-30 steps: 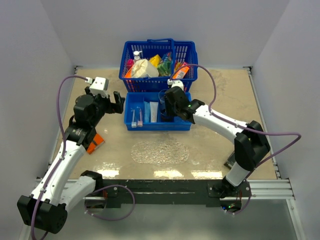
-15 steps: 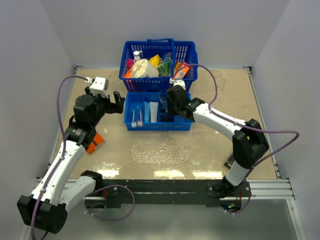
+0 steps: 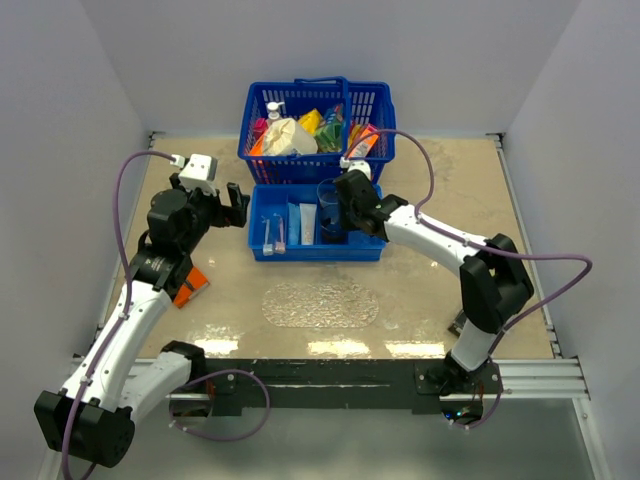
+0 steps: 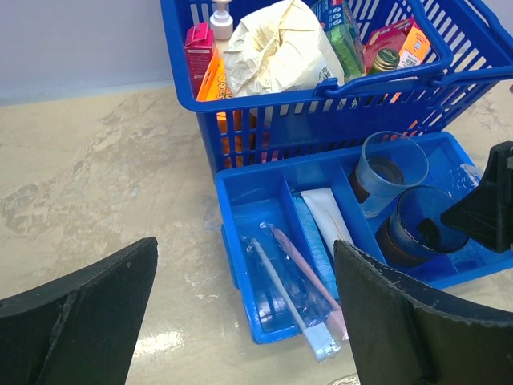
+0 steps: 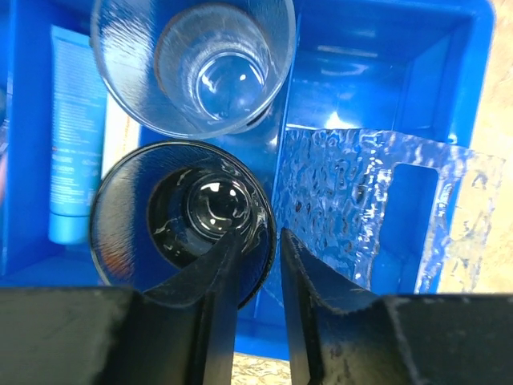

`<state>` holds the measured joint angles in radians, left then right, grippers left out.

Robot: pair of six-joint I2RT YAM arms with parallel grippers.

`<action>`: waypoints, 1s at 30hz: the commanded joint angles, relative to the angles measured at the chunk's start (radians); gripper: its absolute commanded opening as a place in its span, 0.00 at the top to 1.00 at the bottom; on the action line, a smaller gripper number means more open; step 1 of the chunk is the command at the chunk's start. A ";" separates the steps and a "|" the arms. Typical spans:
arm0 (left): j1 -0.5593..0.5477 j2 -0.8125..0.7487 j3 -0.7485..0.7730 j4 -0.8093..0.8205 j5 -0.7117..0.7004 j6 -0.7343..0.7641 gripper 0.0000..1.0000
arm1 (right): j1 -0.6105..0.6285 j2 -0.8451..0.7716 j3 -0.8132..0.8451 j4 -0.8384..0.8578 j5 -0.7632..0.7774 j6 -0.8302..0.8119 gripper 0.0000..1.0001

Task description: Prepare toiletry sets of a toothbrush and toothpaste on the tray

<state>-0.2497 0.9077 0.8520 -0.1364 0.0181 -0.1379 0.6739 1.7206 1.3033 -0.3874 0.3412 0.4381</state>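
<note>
Nothing is on the tray (image 3: 320,303) yet: toothbrushes (image 4: 292,277) and toothpaste (image 4: 329,220) lie in the bin (image 3: 315,252). There the right pincer (image 5: 258,265) pinches a cup (image 5: 128,216) rim; the left pincer (image 4: 246,243) hangs spread.

You see a glossy blue plastic bin (image 4: 228,210). Inside it, 2 smooth, clear smoky cups (image 5: 127,210) and 2 toothbrushes (image 4: 290,279) in shiny clear wrap. In front of it, a clear, bumpy plastic tray (image 3: 320,303) on a glossy marbled table (image 3: 450,290).
</note>
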 commanded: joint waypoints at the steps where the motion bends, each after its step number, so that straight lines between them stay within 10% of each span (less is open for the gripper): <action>1: -0.003 -0.015 -0.008 0.032 -0.003 -0.005 0.05 | 0.003 0.020 0.040 0.018 -0.007 0.021 0.75; 11: -0.003 -0.018 -0.008 0.029 -0.004 -0.005 0.05 | 0.001 0.008 0.057 0.007 -0.016 0.022 1.00; 30: -0.003 -0.024 -0.008 0.031 -0.007 -0.005 0.05 | 0.001 -0.110 0.105 -0.021 -0.002 0.022 1.00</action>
<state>-0.2501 0.9020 0.8520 -0.1364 0.0177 -0.1379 0.6750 1.7256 1.3430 -0.4351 0.3122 0.4564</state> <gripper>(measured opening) 0.947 0.040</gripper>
